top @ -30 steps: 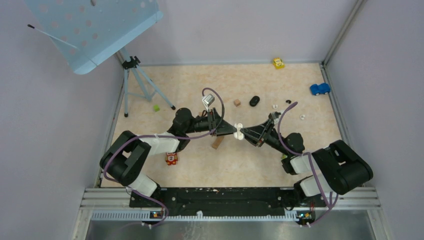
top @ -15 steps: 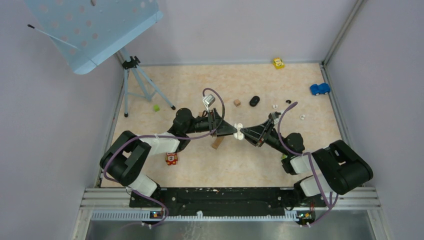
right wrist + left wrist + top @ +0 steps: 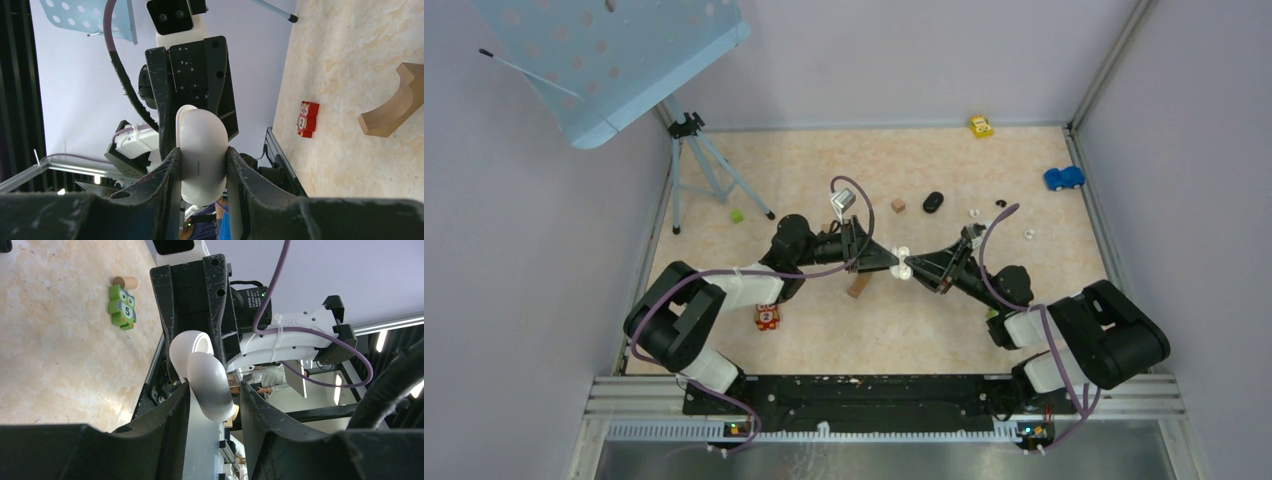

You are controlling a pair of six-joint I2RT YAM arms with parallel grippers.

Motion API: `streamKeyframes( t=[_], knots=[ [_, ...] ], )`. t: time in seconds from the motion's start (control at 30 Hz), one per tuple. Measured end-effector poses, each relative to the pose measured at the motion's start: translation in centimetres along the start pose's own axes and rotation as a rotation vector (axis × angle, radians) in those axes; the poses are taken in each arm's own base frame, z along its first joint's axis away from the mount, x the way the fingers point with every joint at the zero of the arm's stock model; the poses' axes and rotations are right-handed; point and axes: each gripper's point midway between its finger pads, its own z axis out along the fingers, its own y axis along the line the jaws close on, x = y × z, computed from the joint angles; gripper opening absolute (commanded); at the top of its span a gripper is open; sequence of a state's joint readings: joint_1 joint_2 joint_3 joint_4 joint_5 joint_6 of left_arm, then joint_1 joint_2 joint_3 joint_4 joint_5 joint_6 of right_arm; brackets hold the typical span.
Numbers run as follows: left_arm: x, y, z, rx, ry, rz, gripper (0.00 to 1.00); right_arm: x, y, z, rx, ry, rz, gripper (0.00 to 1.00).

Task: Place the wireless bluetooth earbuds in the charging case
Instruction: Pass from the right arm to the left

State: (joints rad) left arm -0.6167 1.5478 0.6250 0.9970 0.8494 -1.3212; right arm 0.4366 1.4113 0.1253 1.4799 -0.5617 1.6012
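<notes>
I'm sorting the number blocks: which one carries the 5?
The green number block, printed with an owl and lying next to a small wooden cylinder. The red number block carries a 2 instead.

The beige marbled surface (image 3: 904, 340) carries a tripod (image 3: 689, 128), a green cube (image 3: 737, 215), a tan block (image 3: 898, 205), a black oval (image 3: 933, 202), white buds (image 3: 974, 212), a black bud (image 3: 1001, 203), a yellow car (image 3: 981, 126), a blue car (image 3: 1063, 178), a red block (image 3: 767, 318) and a wooden arch (image 3: 859, 287).
</notes>
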Motion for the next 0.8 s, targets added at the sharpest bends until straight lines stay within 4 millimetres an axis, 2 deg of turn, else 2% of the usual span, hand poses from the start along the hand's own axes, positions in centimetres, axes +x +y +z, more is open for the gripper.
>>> streamKeyframes(
  t=[0.4, 0.5, 0.8],
  knots=[
    [0.3, 0.31, 0.35, -0.045, 0.066, -0.034, 0.49, 0.0, 0.0, 0.0, 0.0, 0.0, 0.0, 0.0],
    [0.48, 0.6, 0.31, -0.059, 0.075, -0.053, 0.53, 0.06, 0.0, 0.01, 0.0, 0.002, -0.001, 0.0],
    [0.56, 0.76, 0.27, -0.069, 0.078, -0.066, 0.51, 0.07, 0.0, 0.01, 0.0, 0.002, 0.0, 0.0]
  ],
)
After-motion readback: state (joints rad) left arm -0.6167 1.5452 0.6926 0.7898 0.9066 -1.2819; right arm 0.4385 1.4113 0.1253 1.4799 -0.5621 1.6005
